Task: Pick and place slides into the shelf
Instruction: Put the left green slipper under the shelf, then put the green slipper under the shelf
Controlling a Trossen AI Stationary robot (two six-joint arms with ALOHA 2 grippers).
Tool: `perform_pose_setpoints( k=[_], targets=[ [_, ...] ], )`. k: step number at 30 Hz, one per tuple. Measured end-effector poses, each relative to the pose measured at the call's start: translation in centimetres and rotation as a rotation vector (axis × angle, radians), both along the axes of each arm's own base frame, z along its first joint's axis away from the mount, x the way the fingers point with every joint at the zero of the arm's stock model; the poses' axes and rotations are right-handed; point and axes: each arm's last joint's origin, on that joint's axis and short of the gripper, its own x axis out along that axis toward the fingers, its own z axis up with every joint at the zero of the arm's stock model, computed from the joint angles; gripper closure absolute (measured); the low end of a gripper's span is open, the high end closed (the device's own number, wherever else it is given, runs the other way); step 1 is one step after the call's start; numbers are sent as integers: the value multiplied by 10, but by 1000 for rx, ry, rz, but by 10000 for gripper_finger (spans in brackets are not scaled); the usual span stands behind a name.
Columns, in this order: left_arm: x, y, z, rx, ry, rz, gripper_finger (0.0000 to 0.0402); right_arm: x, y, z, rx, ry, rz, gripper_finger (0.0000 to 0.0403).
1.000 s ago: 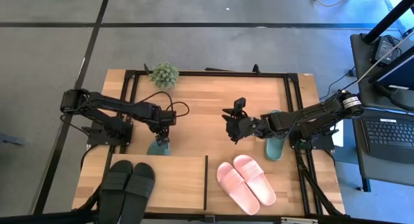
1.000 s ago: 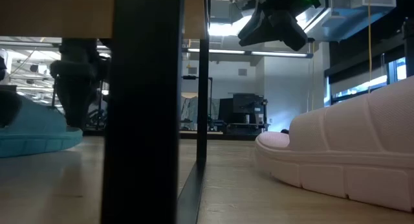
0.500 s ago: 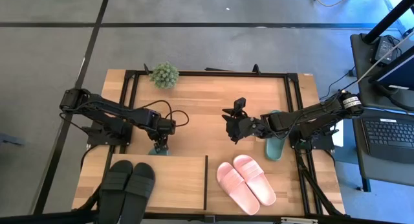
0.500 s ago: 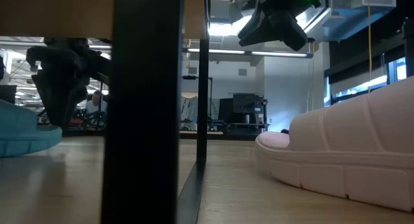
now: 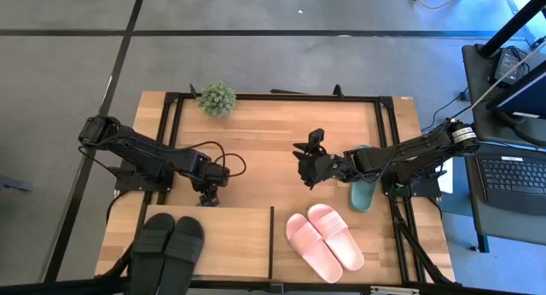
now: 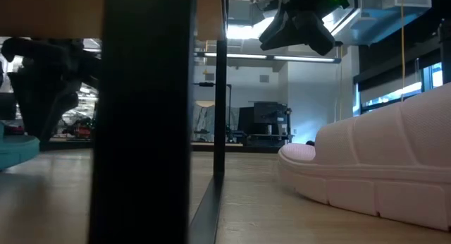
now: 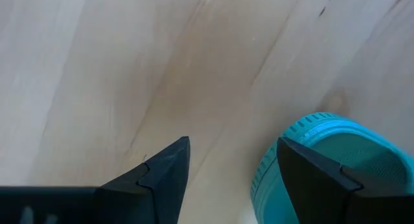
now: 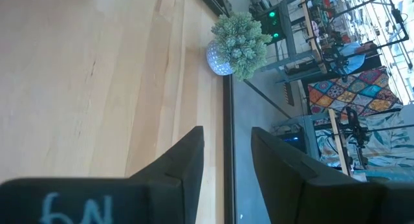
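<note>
Green slide (image 7: 323, 160) beside open left claw (image 5: 208, 195), apparently ungripped; a misaligned closure could nudge it from the shelf (image 5: 235, 235).

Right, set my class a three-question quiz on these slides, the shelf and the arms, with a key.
1. True or false: the pair of black rubber slides lies on the low light-wood shelf's top board.
2. Which hangs over a dark green rubber slide? A the left gripper; B the right one; C neither.
3. Fill in: in the high view, the light pink rubber slides lie to the ____ of the thin black divider.
Key: 1 true; 2 A; 3 right.
</note>
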Motion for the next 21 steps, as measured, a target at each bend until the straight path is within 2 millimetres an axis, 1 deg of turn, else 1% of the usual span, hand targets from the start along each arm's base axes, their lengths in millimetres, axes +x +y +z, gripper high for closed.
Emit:
perform_pose_setpoints(
  k=[4, 9, 15, 21],
  targets=[
    [0, 0, 1, 11, 1, -23, 180, 0, 0, 0, -4, 3, 2, 272],
    [7, 5, 14, 71, -23, -51, 180, 1, 0, 1, -15, -6, 6, 272],
    [22, 15, 39, 161, -98, -93, 180, 2, 0, 3, -7, -29, 3, 272],
    [39, 27, 67, 220, -212, -202, 180, 4, 1, 7, 41, -106, -16, 272]
  ],
)
